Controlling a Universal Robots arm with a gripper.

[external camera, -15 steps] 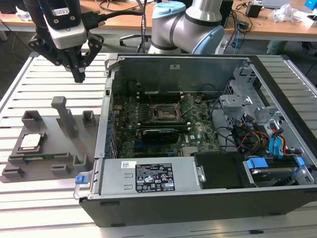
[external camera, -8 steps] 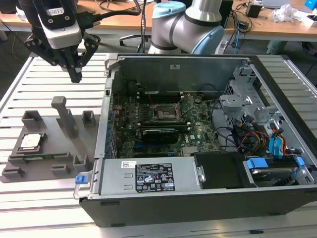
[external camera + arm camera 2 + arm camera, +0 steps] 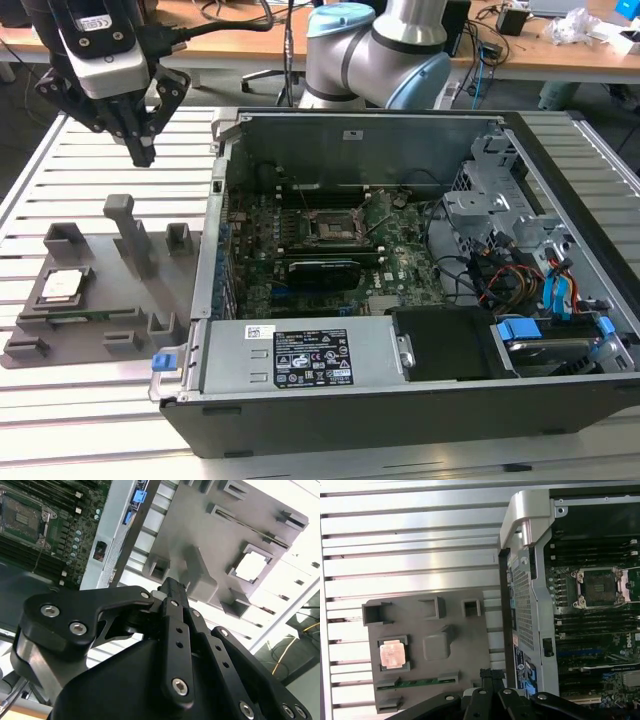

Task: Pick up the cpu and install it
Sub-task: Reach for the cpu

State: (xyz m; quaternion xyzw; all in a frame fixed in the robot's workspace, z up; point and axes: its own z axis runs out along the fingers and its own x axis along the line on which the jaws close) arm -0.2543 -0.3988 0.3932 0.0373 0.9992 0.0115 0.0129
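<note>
The gripper (image 3: 142, 150) hangs empty, its fingers apparently pinched together. The cpu (image 3: 62, 285) sits in the grey fixture (image 3: 110, 292), at roughly seven o'clock from the fingertips in the exterior view, well apart.

Lighting: bright, even overhead room light with soft shadows. The slatted tabletop (image 3: 40, 180) shines pale. In the second wrist view its far part burns out white, and the cpu (image 3: 252, 566) is a blank white square. The computer case (image 3: 420, 410) interior is dim. The pincer (image 3: 172, 587) is near-black, with glints on its screws (image 3: 50, 611).
</note>
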